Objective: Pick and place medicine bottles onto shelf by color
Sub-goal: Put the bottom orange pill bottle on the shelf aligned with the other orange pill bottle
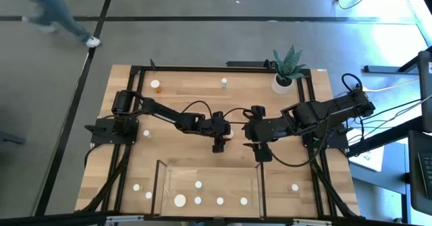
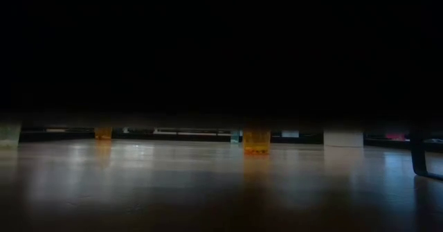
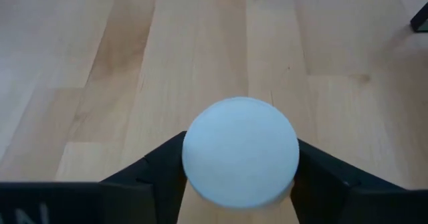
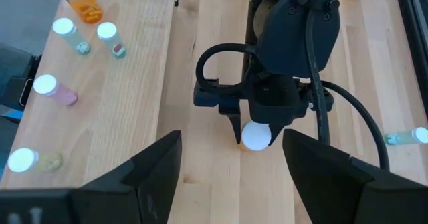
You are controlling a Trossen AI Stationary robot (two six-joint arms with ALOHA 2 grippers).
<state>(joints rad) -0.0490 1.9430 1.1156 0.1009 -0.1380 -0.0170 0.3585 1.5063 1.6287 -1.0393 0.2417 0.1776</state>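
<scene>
High view: left end effector (image 1: 219, 147) at counter (image 1: 189, 101) centre, right end effector (image 1: 260, 156) beside it. Left wrist view: fingers (image 3: 157, 167) flank white-capped bottle (image 3: 241, 150), touching cap. Right wrist view: right fingers (image 4: 157, 167) spread wide, empty; five bottles stand on shelf (image 4: 114, 117).

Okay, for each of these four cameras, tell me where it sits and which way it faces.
High: overhead, straight down; both arms, shelf.
Low: tabletop height, looking level across; no gripper visible.
Left wrist: down past the left gripper around a white-capped bottle.
Right wrist: past the open right gripper.
Shared: right wrist also shows that bottle.
</scene>
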